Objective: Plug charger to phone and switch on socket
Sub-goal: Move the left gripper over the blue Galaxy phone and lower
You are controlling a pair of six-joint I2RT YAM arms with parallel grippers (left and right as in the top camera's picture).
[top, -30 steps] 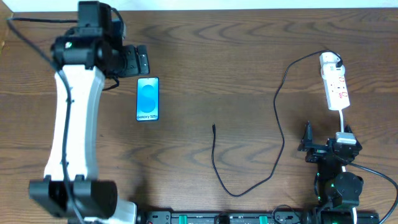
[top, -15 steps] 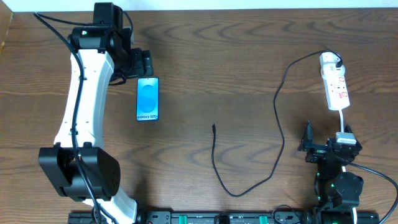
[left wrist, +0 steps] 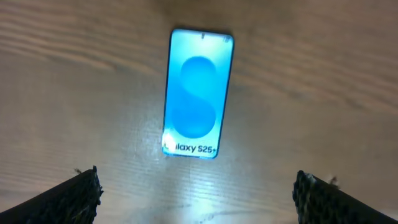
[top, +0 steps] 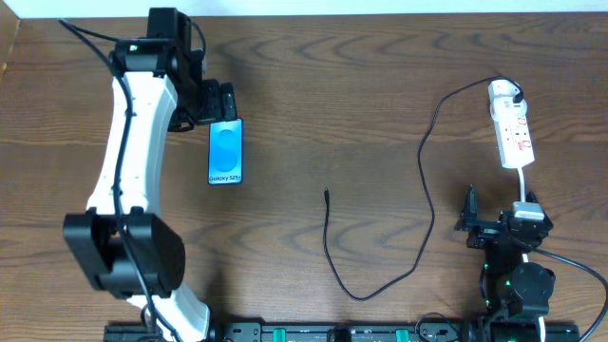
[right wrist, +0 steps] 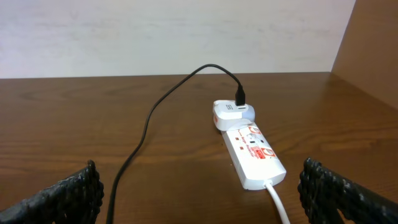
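Slim, glossy rectangular phone (top: 225, 151) lies flat on the wood-grain bench (top: 361, 85) at ten o'clock. The thin black charger (top: 326, 217) snakes to the white socket (top: 514, 135) at two o'clock. Left end effector (left wrist: 199, 202) is released and spread wide just beyond the phone's twelve o'clock end, holding nothing. Right end effector (right wrist: 199, 199) at five o'clock is also wide and empty.

left arm (top: 122, 157) is one chunky white link with black joints, thin black cables (top: 81, 33) looping off around 11 o'clock, right arm (top: 513, 258) all black down at 5 o'clock, grainy black foam-looking fingertips (left wrist: 78, 193)
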